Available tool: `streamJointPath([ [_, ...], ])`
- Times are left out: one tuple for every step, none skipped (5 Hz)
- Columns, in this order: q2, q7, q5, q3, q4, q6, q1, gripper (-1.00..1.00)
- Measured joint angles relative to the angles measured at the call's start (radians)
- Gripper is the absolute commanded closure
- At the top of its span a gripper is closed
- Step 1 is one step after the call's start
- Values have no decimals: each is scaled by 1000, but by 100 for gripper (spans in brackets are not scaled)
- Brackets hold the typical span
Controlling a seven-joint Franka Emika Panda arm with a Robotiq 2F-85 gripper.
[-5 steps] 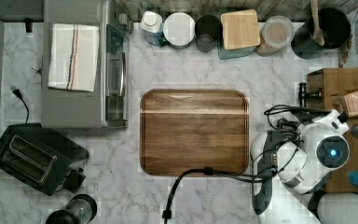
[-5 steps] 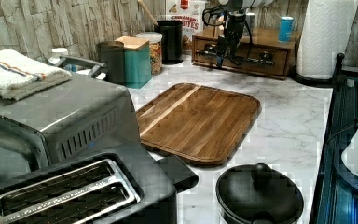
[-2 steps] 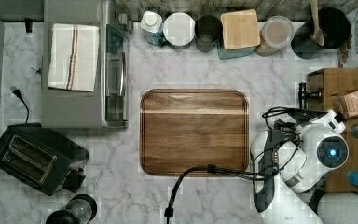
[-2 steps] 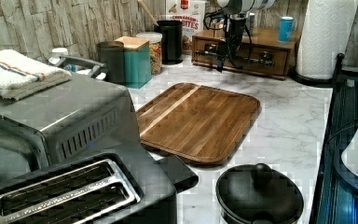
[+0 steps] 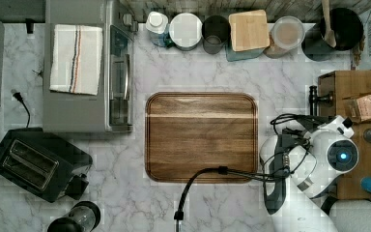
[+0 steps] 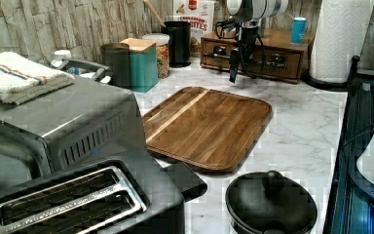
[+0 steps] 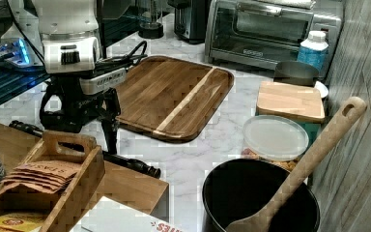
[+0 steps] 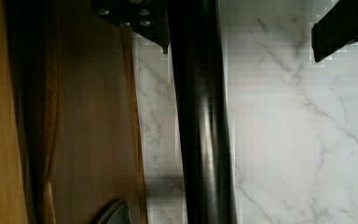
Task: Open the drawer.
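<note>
Item: gripper [image 7: 107,126], Franka arm, poised above the black bar handle [image 8: 204,121] of the drawer [image 6: 253,55]. In the wrist view one finger sits between handle and drawer front, the other stands out over the marble; the jaws are spread wide around the bar and grip nothing yet.

Risk, as judged: the fingers look only partly lowered, so closing now could pinch the top of the round bar and slide off it. A pull that is not square to the front could jam the drawer in its case, or drag the whole light wooden cabinet across the marble countertop [image 5: 183,72] instead of opening it. The arm's loose cable [image 5: 207,174] trails over the cutting board [image 5: 200,135] and could snag.

Item: drawer. Medium-brown wood, wide and shallow, appearing shut flush with its case. Long black metal bar on two posts across the front, glossy and round. Location: at the top view's right, beside the cutting board, under a wooden caddy [image 7: 53,183] of packets; at the back of the counter in the left view.
</note>
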Motion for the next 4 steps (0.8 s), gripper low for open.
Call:
streamJointPath([
  [-34,64,-2,-14,-4,-83,29,-100],
  [-117,83,105,23,-78,-94,43,-100],
  [-200,34,179,97,-191,-27,45,-100],
  [-238,57,182,133,-271,36,91,-100],
])
